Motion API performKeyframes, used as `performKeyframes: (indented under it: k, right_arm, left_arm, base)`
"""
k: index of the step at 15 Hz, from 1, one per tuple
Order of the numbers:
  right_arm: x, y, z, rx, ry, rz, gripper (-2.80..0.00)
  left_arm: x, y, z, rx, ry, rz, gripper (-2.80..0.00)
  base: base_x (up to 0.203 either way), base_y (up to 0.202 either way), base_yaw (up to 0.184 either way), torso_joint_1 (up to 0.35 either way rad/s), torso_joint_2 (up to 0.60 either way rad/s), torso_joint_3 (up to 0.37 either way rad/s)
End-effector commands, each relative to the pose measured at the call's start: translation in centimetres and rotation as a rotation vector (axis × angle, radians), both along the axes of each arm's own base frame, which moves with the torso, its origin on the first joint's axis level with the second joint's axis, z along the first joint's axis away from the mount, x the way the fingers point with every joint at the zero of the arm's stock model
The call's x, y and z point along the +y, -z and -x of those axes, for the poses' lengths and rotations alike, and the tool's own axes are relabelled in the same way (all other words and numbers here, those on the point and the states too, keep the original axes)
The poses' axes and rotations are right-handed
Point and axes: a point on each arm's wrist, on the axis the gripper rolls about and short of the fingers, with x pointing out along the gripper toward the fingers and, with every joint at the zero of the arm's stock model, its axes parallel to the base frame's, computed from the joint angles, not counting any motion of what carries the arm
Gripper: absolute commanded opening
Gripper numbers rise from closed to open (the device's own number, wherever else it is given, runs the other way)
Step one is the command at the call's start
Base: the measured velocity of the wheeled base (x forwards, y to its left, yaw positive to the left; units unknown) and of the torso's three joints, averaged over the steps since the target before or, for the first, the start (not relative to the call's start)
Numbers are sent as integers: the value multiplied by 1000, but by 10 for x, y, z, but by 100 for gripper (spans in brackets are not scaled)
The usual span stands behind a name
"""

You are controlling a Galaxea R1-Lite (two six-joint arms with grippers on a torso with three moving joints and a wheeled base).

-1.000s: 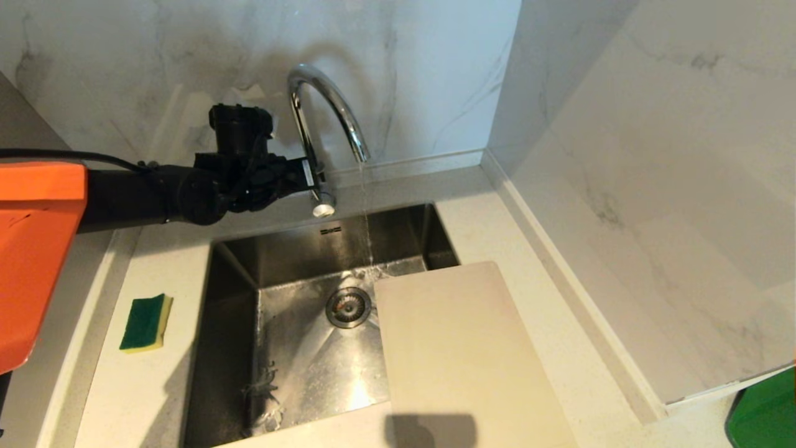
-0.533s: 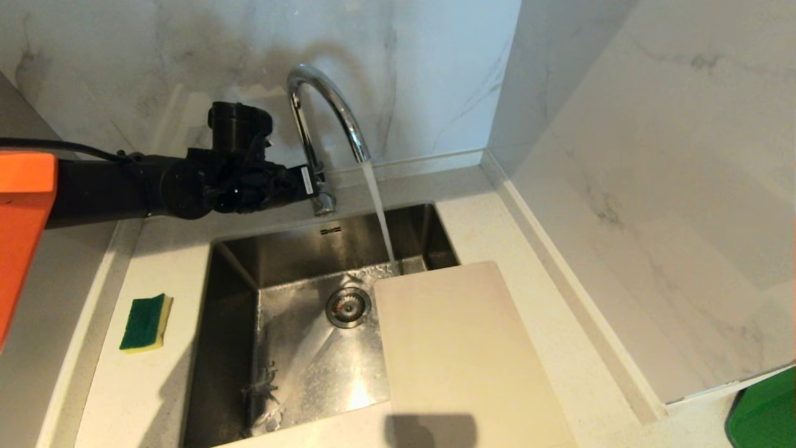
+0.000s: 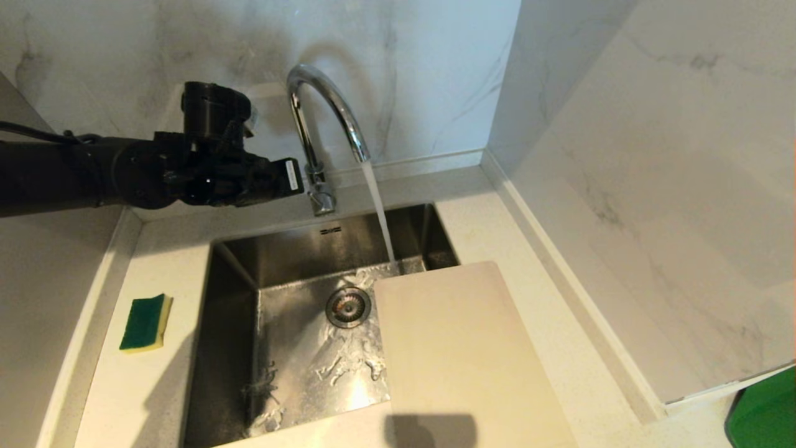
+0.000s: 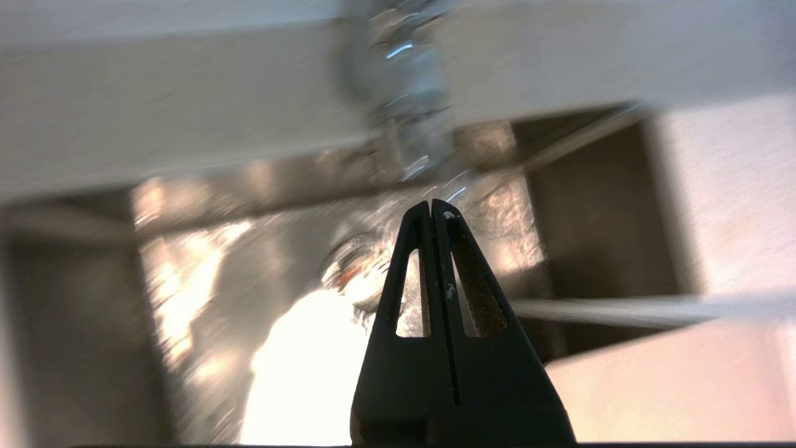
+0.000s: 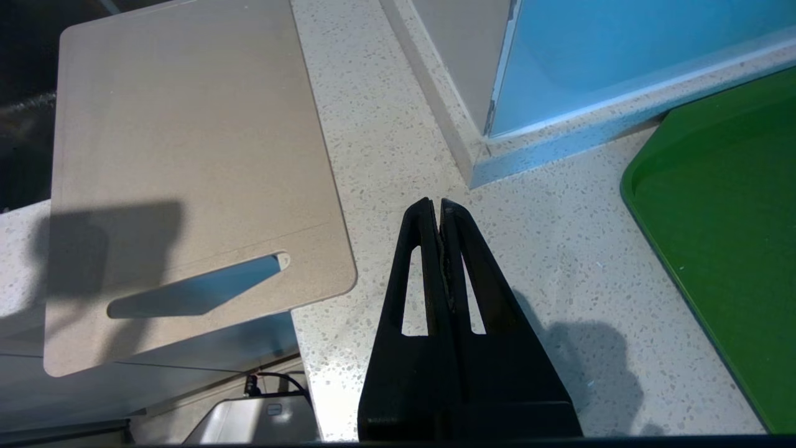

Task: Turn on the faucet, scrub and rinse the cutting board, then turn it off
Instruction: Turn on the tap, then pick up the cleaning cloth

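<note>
A: Near side first. Right gripper (image 5: 440, 205), black, fingers pressed together and empty, hangs over the speckled pale stone counter (image 5: 547, 261). What lies around its fingertips?

B: To one side of the tips, close by, the large cream-white plastic cutting board (image 5: 180, 155) with rounded corners, its narrow slot handle at the near end. To the other side, a dark green tray (image 5: 727, 249). Beyond the tips, a blue panel (image 5: 622, 56).

A: And the board's support?

B: In the head view the cutting board (image 3: 460, 361) lies flat, bridging the right part of the stainless steel sink (image 3: 236, 274) and the counter edge. A small green-and-yellow sponge (image 3: 146, 322) sits on the counter left of the basin, well apart from both grippers.

A: Farther back?

B: Left gripper (image 3: 292, 177), fingers closed on nothing, is moving, tilted downward, just left of the stem of the tall chrome gooseneck faucet (image 3: 323, 106). The left wrist view is blurred, so contact is uncertain; the tips appear slightly apart from the stem. The gripper (image 4: 431, 204) points at the faucet base (image 4: 410, 106).

A: Water?

B: A stream of water (image 3: 378, 211) falls from the spout into the basin, landing just behind the board's far edge, near the round drain (image 3: 348, 307).
</note>
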Motion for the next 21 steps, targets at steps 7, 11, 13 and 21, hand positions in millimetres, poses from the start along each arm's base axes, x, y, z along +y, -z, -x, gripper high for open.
performKeyframes:
  k: [7, 11, 13, 21]
  right_arm:
    - [0, 0, 0, 1, 0, 0, -280]
    - [0, 0, 0, 2, 0, 0, -280]
    - [0, 0, 0, 1, 0, 0, -280]
    - [0, 0, 0, 1, 0, 0, -280]
  left_arm:
    - [123, -21, 105, 125, -165, -216, -280]
    - [139, 25, 149, 316, -110, -267, -280]
    - [144, 43, 170, 380, -105, -280, -280]
    - [166, 76, 166, 491, -160, -299, -280]
  base:
    - [0, 0, 0, 0, 0, 0]
    - [0, 0, 0, 0, 0, 0]
    - [0, 0, 0, 0, 0, 0]
    - [0, 0, 0, 0, 0, 0]
